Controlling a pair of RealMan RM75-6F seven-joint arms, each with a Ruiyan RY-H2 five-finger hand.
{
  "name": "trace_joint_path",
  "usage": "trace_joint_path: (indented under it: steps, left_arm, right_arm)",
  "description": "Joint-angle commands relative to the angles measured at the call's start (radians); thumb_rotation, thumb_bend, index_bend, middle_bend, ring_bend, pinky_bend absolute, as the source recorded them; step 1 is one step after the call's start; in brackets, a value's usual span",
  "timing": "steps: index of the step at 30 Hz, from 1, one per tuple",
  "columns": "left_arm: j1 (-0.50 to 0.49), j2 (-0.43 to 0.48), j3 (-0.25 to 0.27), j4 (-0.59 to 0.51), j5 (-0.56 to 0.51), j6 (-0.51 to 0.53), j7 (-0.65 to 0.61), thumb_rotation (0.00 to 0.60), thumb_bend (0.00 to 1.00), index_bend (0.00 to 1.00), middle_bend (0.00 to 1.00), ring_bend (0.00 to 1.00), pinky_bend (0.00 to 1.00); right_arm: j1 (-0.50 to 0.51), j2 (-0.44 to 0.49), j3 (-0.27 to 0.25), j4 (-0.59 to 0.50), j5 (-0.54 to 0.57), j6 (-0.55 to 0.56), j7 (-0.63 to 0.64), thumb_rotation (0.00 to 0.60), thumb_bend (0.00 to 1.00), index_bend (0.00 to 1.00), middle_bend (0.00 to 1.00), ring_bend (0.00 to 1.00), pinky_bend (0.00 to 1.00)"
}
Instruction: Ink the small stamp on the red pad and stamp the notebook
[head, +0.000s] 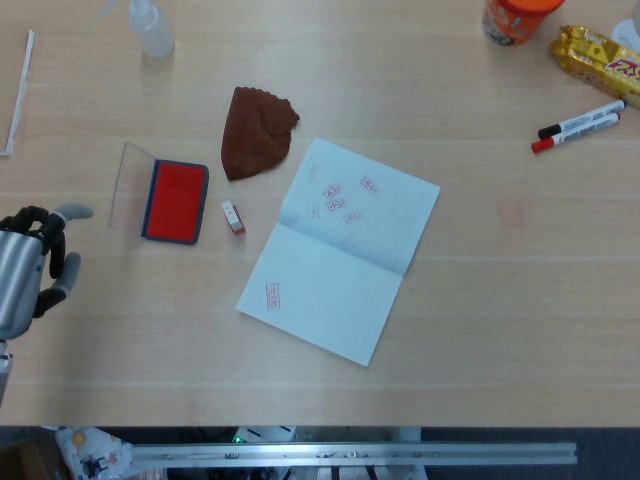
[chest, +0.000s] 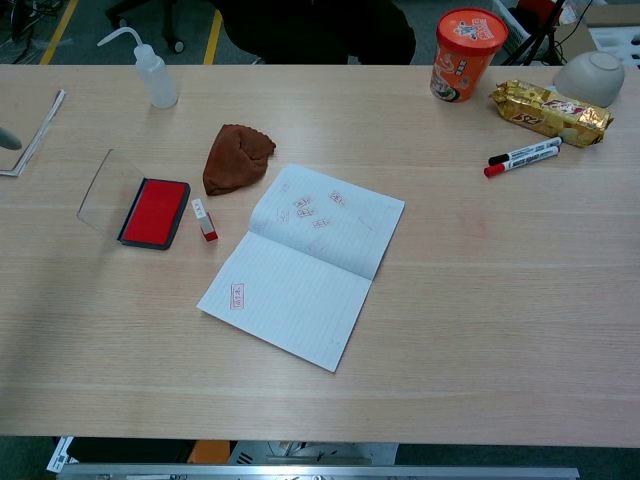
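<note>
Wooden worktop seen from above in the head view and from the front in the chest view. The left hand enters at the left edge of the head view, well to the left of the ink pad; its grey-tipped fingers are apart and loosely curved, and it holds nothing. In the chest view only a small grey tip shows at the left edge. The right hand appears in neither view.

The red pad lies open in its dark tray, with the clear lid standing up at a slant on its left side. The small stamp lies on its side just to the right of the pad, apart from it, between the pad and the notebook. The notebook lies open and turned at an angle near the middle of the worktop. Its upper page carries a cluster of red stamp marks, and its lower page carries a single red mark near the left corner.

A crumpled brown cloth sits just above the stamp and the notebook's upper left edge. Towards the far edge stand a squeeze bottle at left and an orange cup at right, beside a gold snack packet and two markers.
</note>
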Motion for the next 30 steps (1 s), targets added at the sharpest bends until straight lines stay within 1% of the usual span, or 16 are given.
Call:
trace_joint_path:
  steps: [1, 6, 8, 11, 15, 16, 19, 20, 21, 23, 25, 30]
  left_arm:
    - [-0.005, 0.005, 0.002, -0.006, -0.007, -0.008, -0.001, 0.600, 0.38, 0.19, 0.26, 0.25, 0.41]
    - [-0.009, 0.007, 0.002, -0.003, -0.010, -0.013, -0.008, 0.600, 0.38, 0.13, 0.20, 0.22, 0.32]
    - [-0.013, 0.013, 0.005, -0.006, -0.014, -0.026, -0.011, 0.600, 0.38, 0.07, 0.15, 0.18, 0.25]
    - [-0.022, 0.023, 0.008, -0.015, -0.016, -0.045, -0.012, 0.600, 0.38, 0.01, 0.06, 0.10, 0.14]
    - [-0.043, 0.032, 0.011, -0.018, 0.006, -0.065, -0.019, 0.600, 0.38, 0.00, 0.04, 0.10, 0.14]
    - [-0.049, 0.033, 0.011, -0.018, 0.013, -0.070, -0.017, 0.600, 0.38, 0.00, 0.04, 0.10, 0.15]
    - [-0.072, 0.036, 0.013, -0.023, 0.031, -0.096, -0.009, 0.600, 0.38, 0.02, 0.09, 0.11, 0.27]
    - [-0.083, 0.037, 0.011, -0.026, 0.035, -0.109, -0.011, 0.600, 0.38, 0.05, 0.12, 0.14, 0.32]
    - [-0.091, 0.038, 0.010, -0.027, 0.037, -0.119, -0.012, 0.600, 0.38, 0.07, 0.14, 0.16, 0.33]
    - [-0.112, 0.039, 0.009, -0.031, 0.039, -0.149, -0.018, 0.600, 0.38, 0.11, 0.23, 0.23, 0.36]
    - [-0.129, 0.036, 0.004, -0.031, 0.043, -0.165, -0.016, 0.600, 0.38, 0.13, 0.28, 0.28, 0.43]
    - [-0.186, 0.026, -0.005, -0.035, 0.059, -0.225, -0.021, 0.600, 0.38, 0.17, 0.46, 0.46, 0.75]
  right_arm:
    - [0.000, 0.000, 0.000, 0.001, 0.002, -0.001, 0.000, 0.600, 0.30, 0.31, 0.41, 0.33, 0.42]
    - [0.002, -0.004, 0.003, 0.004, 0.004, -0.003, -0.001, 0.600, 0.30, 0.31, 0.41, 0.33, 0.42]
    - [0.004, -0.005, 0.004, 0.004, 0.003, -0.004, -0.001, 0.600, 0.30, 0.31, 0.41, 0.33, 0.42]
    - [0.006, -0.004, 0.007, 0.003, 0.003, -0.003, -0.003, 0.600, 0.30, 0.31, 0.41, 0.33, 0.41]
    - [0.010, 0.003, 0.010, -0.002, 0.006, -0.007, -0.003, 0.600, 0.30, 0.31, 0.41, 0.33, 0.41]
    - [0.011, 0.004, 0.011, -0.003, 0.006, -0.008, -0.003, 0.600, 0.30, 0.31, 0.41, 0.33, 0.41]
    - [0.015, 0.009, 0.014, -0.007, 0.008, -0.014, -0.004, 0.600, 0.30, 0.31, 0.41, 0.33, 0.41]
    - [0.017, 0.011, 0.014, -0.009, 0.009, -0.017, -0.004, 0.600, 0.30, 0.31, 0.41, 0.33, 0.41]
    - [0.019, 0.013, 0.015, -0.010, 0.010, -0.020, -0.004, 0.600, 0.30, 0.31, 0.41, 0.33, 0.41]
    - [0.022, 0.017, 0.018, -0.013, 0.013, -0.022, -0.005, 0.600, 0.30, 0.31, 0.41, 0.33, 0.41]
    - [0.024, 0.021, 0.020, -0.015, 0.015, -0.025, -0.005, 0.600, 0.30, 0.31, 0.41, 0.33, 0.41]
    - [0.033, 0.030, 0.025, -0.023, 0.018, -0.035, -0.009, 0.600, 0.30, 0.31, 0.41, 0.33, 0.41]
